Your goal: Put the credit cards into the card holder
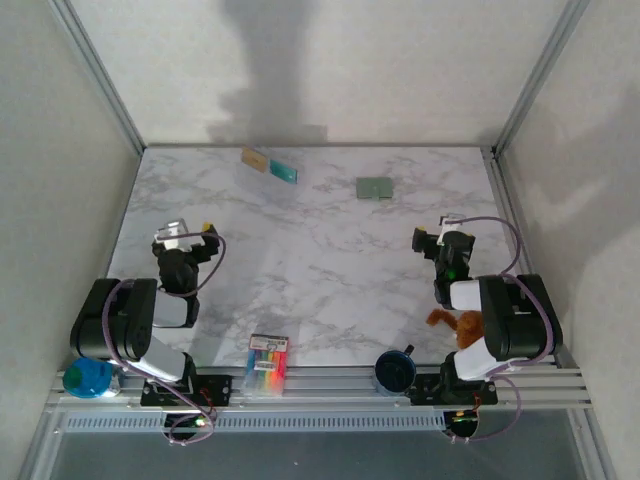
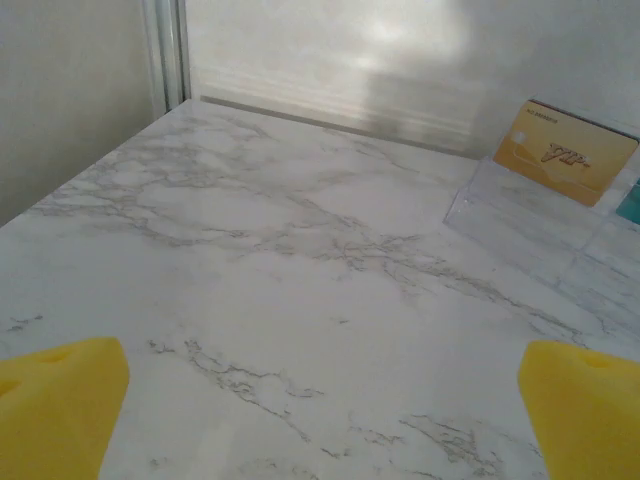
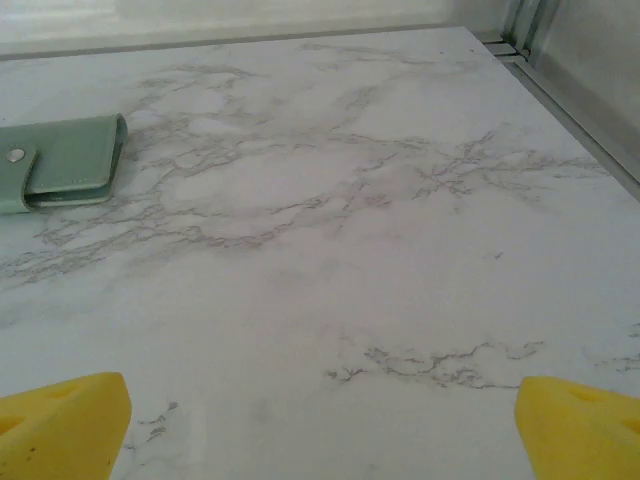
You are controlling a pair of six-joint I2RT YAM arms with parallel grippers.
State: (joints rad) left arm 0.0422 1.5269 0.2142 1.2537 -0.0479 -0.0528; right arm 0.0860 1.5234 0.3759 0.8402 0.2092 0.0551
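Two of the credit cards show from above: the tan-gold card and the teal-blue card. They sit side by side, well to the left of the card holder and slightly farther back than it. In my left wrist view the tan-gold card leans upright in a clear stand, with a sliver of teal at its right.

The card holder lies flat on the marble table, folded shut and touching nothing. In my right wrist view the card holder is ahead and off to the left, with a small stud on its closing tab.

My left gripper hangs well to the left of the card holder and nearer to my bases. Its jaws are spread wide, and its yellow pads stand far apart with bare marble between them. My right gripper is to the right of the card holder and nearer than it. It is spread just as wide and holds nothing, with only marble between its pads.

A marker pack lies at the near edge, left of the card holder and well apart from it. A dark blue cup stands on the near rail, almost straight in front of the card holder.
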